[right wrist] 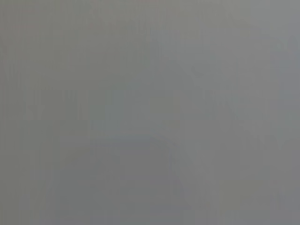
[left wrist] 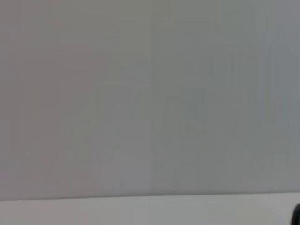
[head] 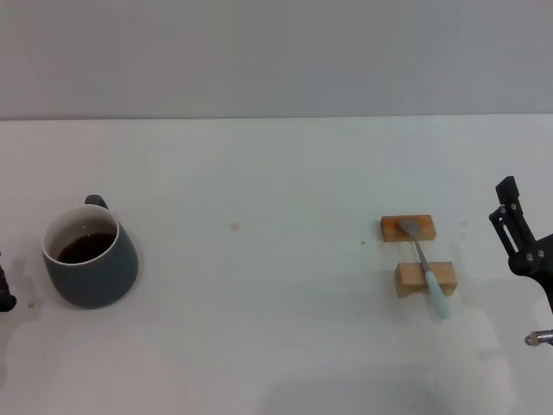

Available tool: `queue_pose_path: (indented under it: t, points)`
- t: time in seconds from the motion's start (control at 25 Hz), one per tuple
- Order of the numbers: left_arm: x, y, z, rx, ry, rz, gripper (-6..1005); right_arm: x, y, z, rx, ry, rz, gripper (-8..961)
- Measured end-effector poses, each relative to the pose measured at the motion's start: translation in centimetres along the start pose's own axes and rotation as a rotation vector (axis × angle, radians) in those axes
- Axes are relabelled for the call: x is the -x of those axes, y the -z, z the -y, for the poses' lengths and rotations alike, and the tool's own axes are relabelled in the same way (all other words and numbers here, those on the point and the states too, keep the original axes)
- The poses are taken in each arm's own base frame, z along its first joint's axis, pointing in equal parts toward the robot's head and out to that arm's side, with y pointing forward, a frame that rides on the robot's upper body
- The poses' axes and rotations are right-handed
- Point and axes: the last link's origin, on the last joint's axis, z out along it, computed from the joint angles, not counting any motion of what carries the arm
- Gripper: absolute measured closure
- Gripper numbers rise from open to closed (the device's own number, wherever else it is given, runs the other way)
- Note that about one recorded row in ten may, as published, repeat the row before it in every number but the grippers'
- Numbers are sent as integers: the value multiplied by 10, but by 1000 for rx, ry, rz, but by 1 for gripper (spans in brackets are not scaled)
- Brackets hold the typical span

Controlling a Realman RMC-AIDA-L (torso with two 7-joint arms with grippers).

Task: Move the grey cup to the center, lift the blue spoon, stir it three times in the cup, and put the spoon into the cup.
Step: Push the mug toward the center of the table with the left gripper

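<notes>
Cup [head: 90, 257]: dark grey mug holding brown liquid, upright on the worktop [head: 259, 328], just beside the left gripper and well apart from the right one; loop handle on its far side.
Spoon [head: 425, 264]: metal bowl resting on the farther block [head: 407, 227], stem crossing the nearer block [head: 425, 278], pale blue handle overhanging toward the robot; near the right gripper, on its inner side.
Left gripper [head: 5, 294]: only a dark sliver shows at the edge of the head view; whether its jaws are open or closed cannot be told.
Right gripper [head: 516, 232]: at the worktop's right edge, raised, holding nothing; the jaws look spread apart.
Wrist views: grey wall, a strip of white worktop and a dark fingertip in the left, plain grey surface only in the right; no task item visible.
Step in hand (judged): moving the cup to the centre; nothing grasped yet.
Grasp advice: approach the cup from its outer side, jaws spread wider than the body, closing on the wall below the rim; avoid the handle.
Carry advice: keep the cup level and slide or lift slowly, since the liquid could slosh.
Placement advice: set it down mid-worktop, short of the blocks, leaving the right jaws room to reach the spoon's overhanging handle.
Risk: a grip too high on the rounded wall may slip.
</notes>
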Motion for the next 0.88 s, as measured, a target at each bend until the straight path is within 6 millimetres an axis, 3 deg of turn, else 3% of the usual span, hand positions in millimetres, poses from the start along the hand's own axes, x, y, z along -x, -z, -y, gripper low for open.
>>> queue_pose_path:
  t: [0.88]
  points:
    - [3, -13, -29, 116, -45, 28, 996, 0, 2, 2, -4, 8, 3, 125]
